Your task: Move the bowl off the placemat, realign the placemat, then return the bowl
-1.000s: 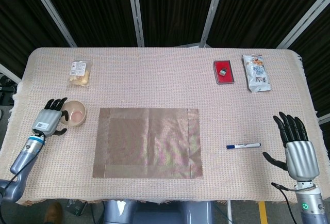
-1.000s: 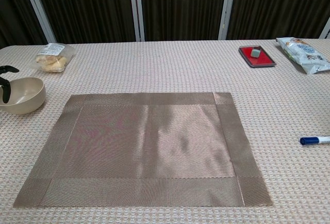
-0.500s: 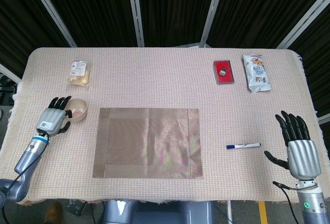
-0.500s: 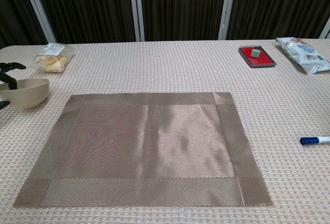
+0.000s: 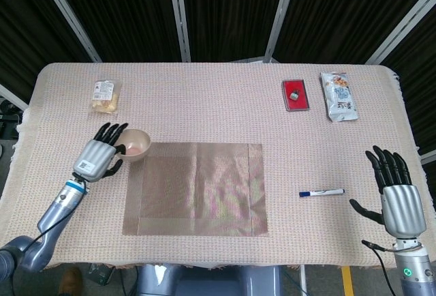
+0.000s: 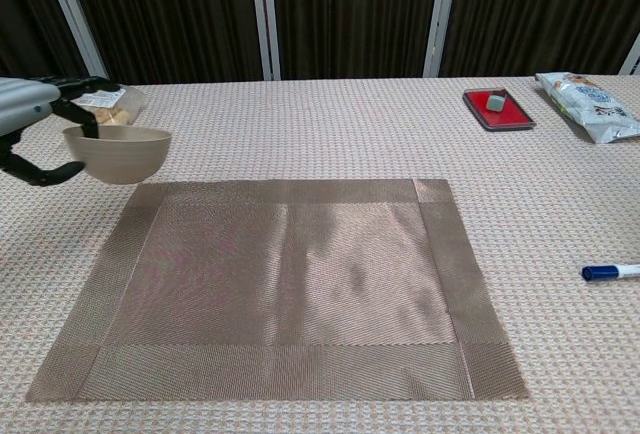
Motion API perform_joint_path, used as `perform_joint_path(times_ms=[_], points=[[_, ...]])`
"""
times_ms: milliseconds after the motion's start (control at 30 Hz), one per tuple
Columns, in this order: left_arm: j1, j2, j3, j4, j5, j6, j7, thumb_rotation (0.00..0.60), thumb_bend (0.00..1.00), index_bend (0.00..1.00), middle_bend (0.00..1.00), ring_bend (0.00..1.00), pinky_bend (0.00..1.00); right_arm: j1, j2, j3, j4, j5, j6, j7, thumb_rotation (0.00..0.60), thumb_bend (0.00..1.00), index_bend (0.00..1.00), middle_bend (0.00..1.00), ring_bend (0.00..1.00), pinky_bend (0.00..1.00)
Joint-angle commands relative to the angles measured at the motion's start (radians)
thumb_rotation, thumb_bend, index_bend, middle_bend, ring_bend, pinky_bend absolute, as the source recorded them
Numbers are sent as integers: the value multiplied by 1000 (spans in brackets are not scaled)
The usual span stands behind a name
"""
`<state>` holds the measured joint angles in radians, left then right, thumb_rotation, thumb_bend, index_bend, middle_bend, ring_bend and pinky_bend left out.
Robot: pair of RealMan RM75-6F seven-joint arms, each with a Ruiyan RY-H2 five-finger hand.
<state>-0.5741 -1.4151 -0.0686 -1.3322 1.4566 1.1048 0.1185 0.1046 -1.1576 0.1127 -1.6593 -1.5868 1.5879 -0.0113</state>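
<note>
The bowl (image 5: 135, 144) is held off the tabletop (image 5: 218, 98) at the placemat's far left corner; in the chest view its rim stands level and its underside hangs clear of the cloth, just beyond the mat's far edge; the left hand (image 5: 100, 157) grips it by the rim on its left side, with one finger hooked over the lip into the bowl and the thumb curled beneath (image 6: 40, 144). The placemat (image 5: 195, 188) lies flat in the middle of the tabletop toward the near edge, its far edge running roughly parallel to the table's far edge, its left side slanting slightly outward toward the near left corner.

The right hand (image 5: 395, 196) sits at the near right corner of the tabletop, holding nothing, fingers straight and spread with the thumb out to the side; a blue-capped marker (image 5: 321, 192) lies between it and the mat's right edge, well apart from both. Toward the far right corner rest a red tray (image 5: 296, 95) with a small grey object on it and a snack packet (image 5: 338, 95) beside it; a bag of food (image 5: 105, 96) lies toward the far left corner, beyond the bowl.
</note>
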Motion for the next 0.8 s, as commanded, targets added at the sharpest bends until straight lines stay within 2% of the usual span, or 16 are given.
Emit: perform_joint_path(times_ms=[33,167,300,433,667,700,767,800], points=[[-41,-20,-4,-78,43,-9,69,600,426,597,0,0,0,-1,3,0,1,1,1,6,600,0,20,0,0,0],[-73,-96,10,-92,52,-56,125,600,426,595,0,0,0,-3,7,2,1,6,3,14,600,0,19,0,0,0],[-100,-195,27,-34,53,-103,174,600,426,596,0,0,0,-5,13,6,-4,15,5,27,600,0,20,0,0,0],[-106,-268,31,37,57,-104,162,600,427,597,0,0,0,-8,18,7,-2,19,7,32,600,0,25,0,0,0],[-110,-313,44,82,86,-81,148,600,418,589,0,0,0,-10,26,12,7,28,8,54,600,0,29,0,0,0],[-109,-311,46,78,86,-81,149,600,377,551,0,0,0,-10,26,12,7,28,8,55,600,0,29,0,0,0],[-103,-301,49,60,83,-78,147,600,184,381,0,0,0,-11,27,11,6,25,11,55,600,0,29,0,0,0],[-101,-296,50,52,81,-76,144,600,69,234,0,0,0,-11,27,11,5,24,12,55,600,0,29,0,0,0]])
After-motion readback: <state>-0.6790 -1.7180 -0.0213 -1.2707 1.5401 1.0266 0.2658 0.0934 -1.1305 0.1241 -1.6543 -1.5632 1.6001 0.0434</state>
